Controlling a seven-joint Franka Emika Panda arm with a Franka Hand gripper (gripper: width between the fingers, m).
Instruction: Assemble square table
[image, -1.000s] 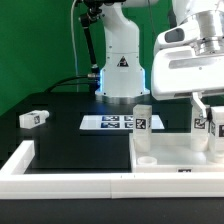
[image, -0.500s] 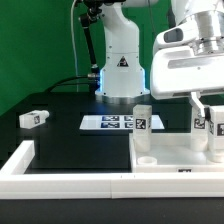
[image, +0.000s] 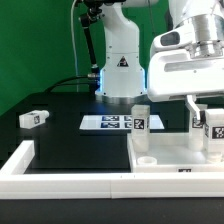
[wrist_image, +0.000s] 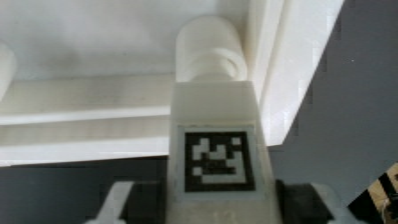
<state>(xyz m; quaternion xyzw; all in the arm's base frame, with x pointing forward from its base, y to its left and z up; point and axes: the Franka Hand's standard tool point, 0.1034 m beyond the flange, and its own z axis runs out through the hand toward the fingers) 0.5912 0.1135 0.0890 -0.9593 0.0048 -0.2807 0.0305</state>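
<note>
Robotics lab bench: a staged test cell for machine work.

White industrial robot arm (image: 120, 55) stands on a matte black table top (image: 65, 140), with a warning-triangle sticker on its base and a blue status light glowing low on it. Black cable (image: 86, 40) hangs beside the arm. Plain green backdrop (image: 30, 40) fills the rear. The marker board (image: 112, 122) lies flat on the table, printed with black-and-white tags. A low white border wall (image: 60, 182) fences the near edge of the work area. The same kind of tracking tag is printed on a plain white plastic part, a leg block (wrist_image: 217, 150). Bare surfaces, even lighting.
</note>
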